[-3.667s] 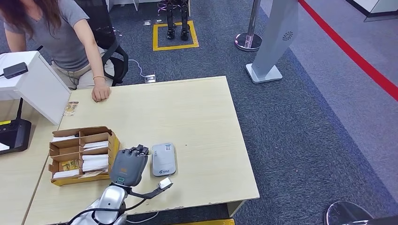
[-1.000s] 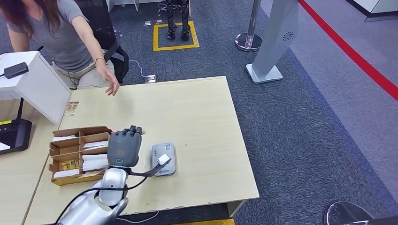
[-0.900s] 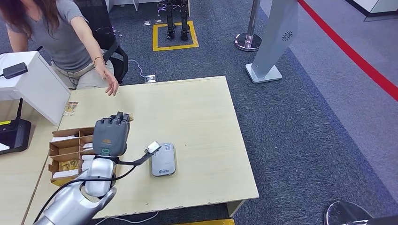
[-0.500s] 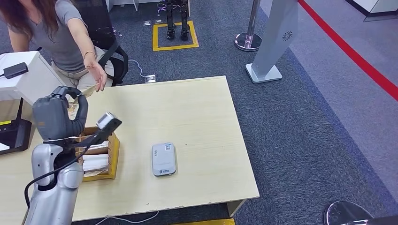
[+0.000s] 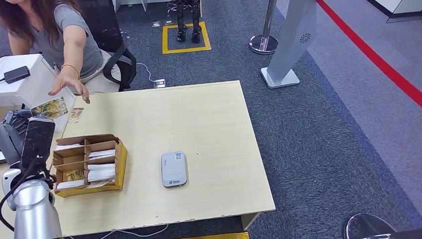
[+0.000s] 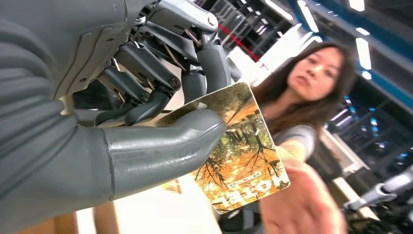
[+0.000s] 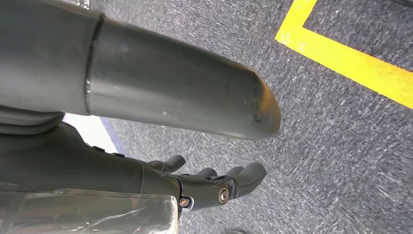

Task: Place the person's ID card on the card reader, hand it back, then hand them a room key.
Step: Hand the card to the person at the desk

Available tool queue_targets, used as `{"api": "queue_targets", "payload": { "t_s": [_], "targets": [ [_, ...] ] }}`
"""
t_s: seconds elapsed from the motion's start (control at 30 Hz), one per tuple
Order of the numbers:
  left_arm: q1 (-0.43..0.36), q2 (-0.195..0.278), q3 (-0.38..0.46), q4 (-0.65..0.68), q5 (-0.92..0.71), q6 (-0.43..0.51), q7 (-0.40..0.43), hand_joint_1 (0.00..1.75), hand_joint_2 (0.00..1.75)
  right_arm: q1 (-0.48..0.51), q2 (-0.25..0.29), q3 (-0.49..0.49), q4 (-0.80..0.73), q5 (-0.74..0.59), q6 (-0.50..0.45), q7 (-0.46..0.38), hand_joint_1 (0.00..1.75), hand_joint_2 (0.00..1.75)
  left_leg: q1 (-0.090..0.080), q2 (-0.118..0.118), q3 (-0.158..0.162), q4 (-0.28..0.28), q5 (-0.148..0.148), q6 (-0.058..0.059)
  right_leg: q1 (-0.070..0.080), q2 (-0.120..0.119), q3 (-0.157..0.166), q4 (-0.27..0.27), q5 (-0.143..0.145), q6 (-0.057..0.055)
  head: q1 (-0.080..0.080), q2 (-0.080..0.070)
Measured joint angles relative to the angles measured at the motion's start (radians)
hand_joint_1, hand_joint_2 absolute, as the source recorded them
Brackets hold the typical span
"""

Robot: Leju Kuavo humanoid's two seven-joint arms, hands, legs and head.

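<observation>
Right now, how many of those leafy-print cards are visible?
3. One is pinched in the left hand: the held card. A second card lies on the table's far-left edge. A third card sits in the cardboard box. More may be hidden there.

card (image 6: pixel 238 151): you see an orange-and-green leafy print with white lettering
card reader (image 5: pixel 173 169): grey
box (image 5: pixel 88 165): brown cardboard, yellow front
table (image 5: pixel 199 124): pale wood
fingers (image 6: pixel 146 73): dark grey

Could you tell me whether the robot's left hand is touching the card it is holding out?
Touching: the left wrist view shows the left hand pinching the card between thumb and fingers.
</observation>
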Motion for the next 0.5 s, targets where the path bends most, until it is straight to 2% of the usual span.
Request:
{"api": "queue_targets", "payload": {
  "t_s": [0.37,0.4,0.5],
  "targets": [
    [-0.013,-0.003,0.066,0.023,-0.013,-0.001,-0.01,1.75,1.75,-0.001,0.0,0.0,0.0,0.0,0.006,0.0,0.0,0.0,0.0,0.0,0.0,0.0,0.0,0.0,0.0,0.0,0.0,0.0,0.0,0.0,0.0,0.0],
    [-0.014,-0.004,0.067,0.023,-0.013,0.0,-0.01,1.38,1.75,-0.001,0.0,0.0,0.0,0.0,0.006,0.0,0.0,0.0,0.0,0.0,0.0,0.0,0.0,0.0,0.0,0.0,0.0,0.0,0.0,0.0,0.0,0.0],
    [-0.017,-0.006,0.072,0.024,-0.015,0.0,-0.01,0.07,1.75,-0.002,0.0,0.0,0.0,-0.001,0.006,0.0,0.0,0.0,0.0,0.0,0.0,0.0,0.0,0.0,0.0,0.0,0.0,0.0,0.0,0.0,0.0,0.0]
  ]
}}
